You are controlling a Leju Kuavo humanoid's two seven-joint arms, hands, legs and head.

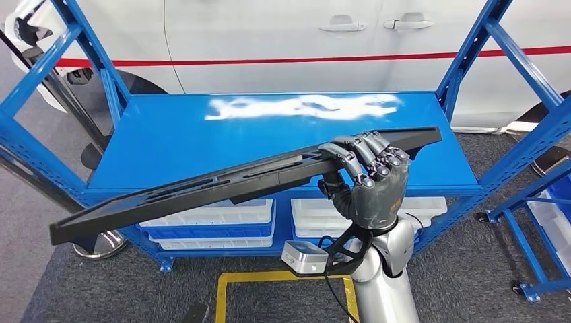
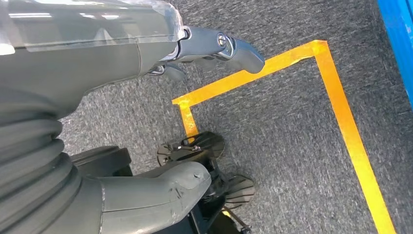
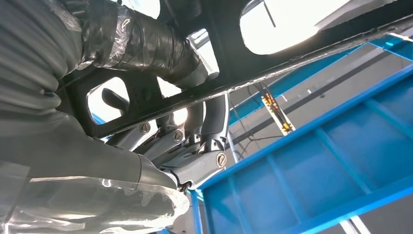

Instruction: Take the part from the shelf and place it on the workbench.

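The part (image 1: pixel 222 183) is a long, flat black plastic strip with slots, held slanted above the blue shelf top (image 1: pixel 175 138). Its far end is over the shelf at the right and its near end juts out past the shelf's front left. My right hand (image 1: pixel 370 182) grips it near the right end, fingers curled over the top edge. In the right wrist view the part (image 3: pixel 204 87) crosses just above my fingers (image 3: pixel 195 161). My left hand (image 2: pixel 214 48) hangs over the carpet, holding nothing, its fingers loosely apart.
The blue steel shelf has uprights (image 1: pixel 475 50) on both sides and white bins (image 1: pixel 222 222) on the lower level. A white car body (image 1: pixel 303 40) stands behind it. Yellow tape (image 1: pixel 269 277) marks the grey carpet. Another blue rack (image 1: pixel 539 222) is at the right.
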